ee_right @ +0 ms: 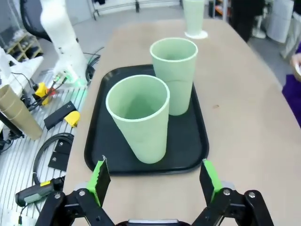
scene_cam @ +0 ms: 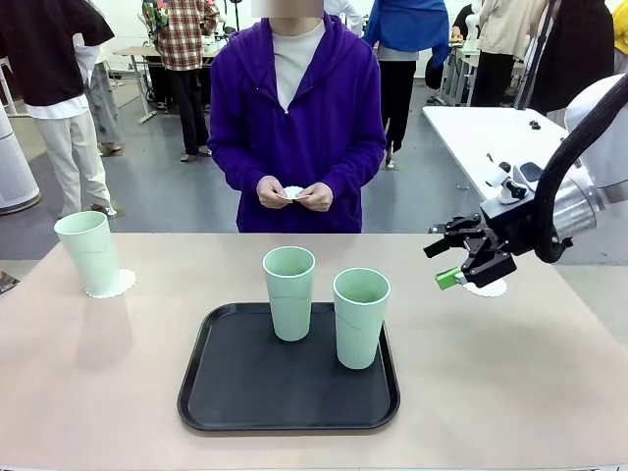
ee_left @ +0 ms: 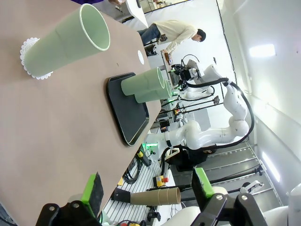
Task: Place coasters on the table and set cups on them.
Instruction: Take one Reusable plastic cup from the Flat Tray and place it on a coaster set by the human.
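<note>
Standing upright, long axes vertical and open mouths up, all three cups taper toward their bases. The left tray cup (scene_cam: 289, 292) and the right tray cup (scene_cam: 361, 317) sit close together, not touching, on a black tray (scene_cam: 289, 417). They are straight ahead of the right hand (ee_right: 155, 178), whose fingers are spread wide and hold nothing. The tray's raised rim lies between that hand and the nearer cup. The third cup (scene_cam: 88, 253) stands well beyond them, far from the right hand, on the first coaster (scene_cam: 118, 285), whose lacy edge shows past the cup's base. From the front, the right hand hangs well above the second coaster (scene_cam: 488, 288), which lies flat on the beige surface (scene_cam: 510, 373); they do not touch. The left hand (ee_left: 146, 187) is likewise open and empty, high near the surface's edge, with the third cup ahead of it and the tray farther off. Across the surface a person (scene_cam: 294, 108) holds the last coaster (scene_cam: 294, 192). The cups are pale mint green, plain, without handles, and empty inside.
</note>
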You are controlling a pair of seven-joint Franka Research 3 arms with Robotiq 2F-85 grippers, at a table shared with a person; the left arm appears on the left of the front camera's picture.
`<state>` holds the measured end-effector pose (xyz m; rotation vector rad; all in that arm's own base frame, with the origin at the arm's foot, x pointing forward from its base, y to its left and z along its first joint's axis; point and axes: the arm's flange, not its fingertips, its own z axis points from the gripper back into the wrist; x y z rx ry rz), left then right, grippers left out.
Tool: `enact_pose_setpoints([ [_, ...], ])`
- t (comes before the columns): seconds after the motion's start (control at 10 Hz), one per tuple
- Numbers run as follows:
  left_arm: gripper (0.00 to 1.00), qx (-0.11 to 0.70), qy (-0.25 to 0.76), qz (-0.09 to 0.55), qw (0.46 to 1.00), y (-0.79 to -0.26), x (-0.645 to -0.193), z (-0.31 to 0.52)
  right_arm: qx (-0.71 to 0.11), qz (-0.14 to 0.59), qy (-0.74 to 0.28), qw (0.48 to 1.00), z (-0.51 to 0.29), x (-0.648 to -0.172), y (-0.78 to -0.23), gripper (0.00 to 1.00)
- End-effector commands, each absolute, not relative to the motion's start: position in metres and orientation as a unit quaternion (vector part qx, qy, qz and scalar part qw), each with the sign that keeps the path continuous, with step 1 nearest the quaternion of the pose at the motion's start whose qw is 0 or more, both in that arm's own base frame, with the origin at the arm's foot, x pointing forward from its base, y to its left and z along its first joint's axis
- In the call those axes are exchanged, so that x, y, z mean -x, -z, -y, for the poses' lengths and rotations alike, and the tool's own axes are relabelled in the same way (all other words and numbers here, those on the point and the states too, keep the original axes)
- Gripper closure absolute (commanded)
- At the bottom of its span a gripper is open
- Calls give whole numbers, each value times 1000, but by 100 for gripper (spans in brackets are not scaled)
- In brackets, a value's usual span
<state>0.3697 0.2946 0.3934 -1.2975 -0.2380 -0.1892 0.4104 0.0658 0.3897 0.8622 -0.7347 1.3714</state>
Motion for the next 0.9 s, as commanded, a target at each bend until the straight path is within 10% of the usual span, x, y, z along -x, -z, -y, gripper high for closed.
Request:
enact_pose_setpoints([
  [0.0, 0, 598, 85, 110, 789, -395, -369, -295, -384, 315, -602, 625, -65, -422, -374, 0],
  [0.8, 0, 598, 85, 110, 789, -395, -369, -295, -374, 324, -614, 615, -63, -418, -367, 0],
])
